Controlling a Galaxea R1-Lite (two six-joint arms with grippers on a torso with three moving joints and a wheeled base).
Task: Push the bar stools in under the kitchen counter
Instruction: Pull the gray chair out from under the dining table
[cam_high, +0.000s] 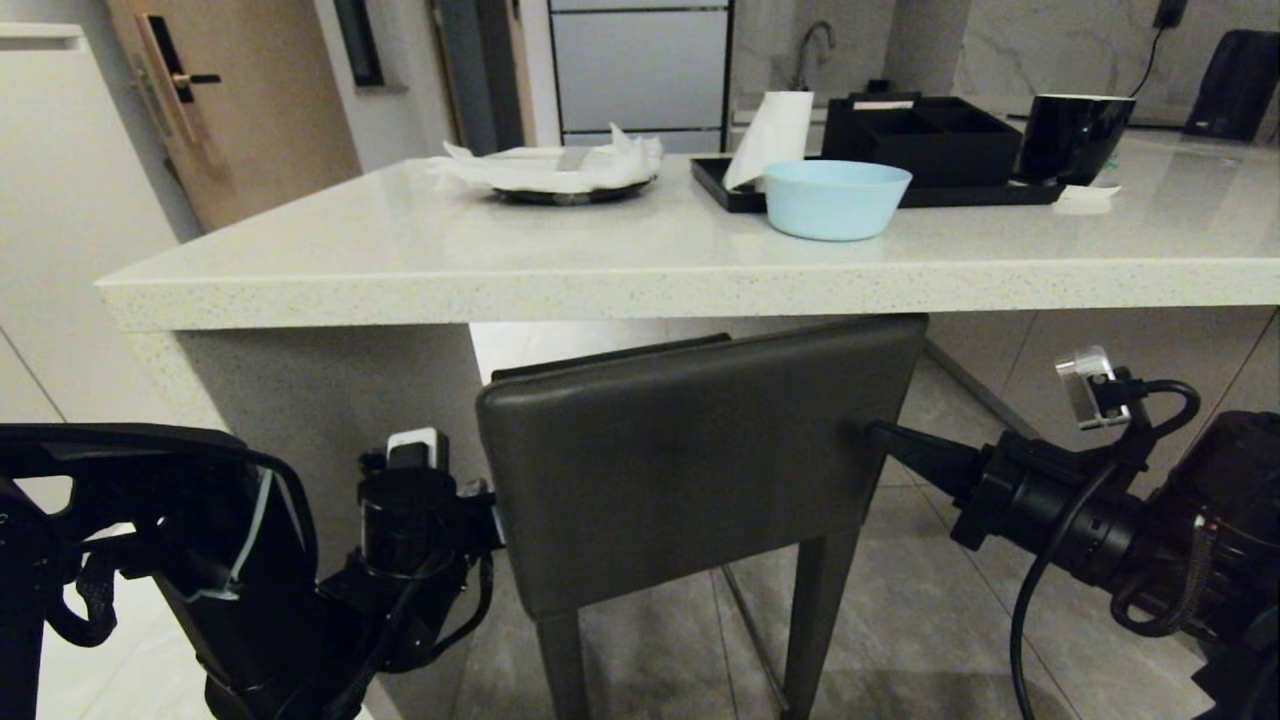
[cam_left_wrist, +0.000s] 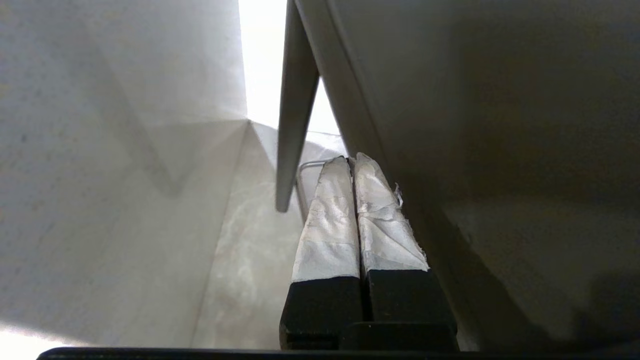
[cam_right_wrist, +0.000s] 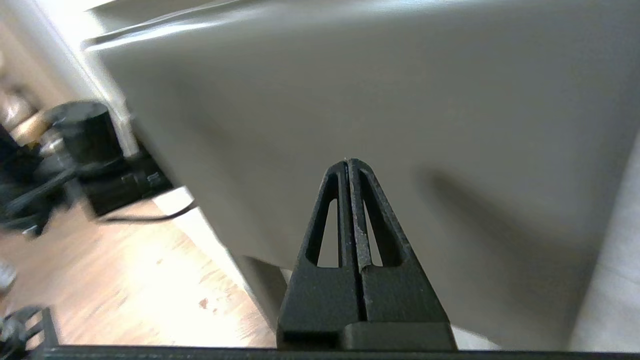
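Kitchen counter (cam_high: 600, 270) ahead, both closed tools flanking grey stool (cam_high: 680, 460)

Nothing to read here: no lettering, label, brand mark or number shows on any surface in the head view or either wrist view.

Left hand (cam_left_wrist: 350, 162), right hand (cam_right_wrist: 348, 162) closed

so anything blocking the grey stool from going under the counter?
Nothing visible. The grey stool sits with its backrest top just under the kitchen counter edge, open floor beyond. Left gripper and right gripper, both shut, are at its backrest.
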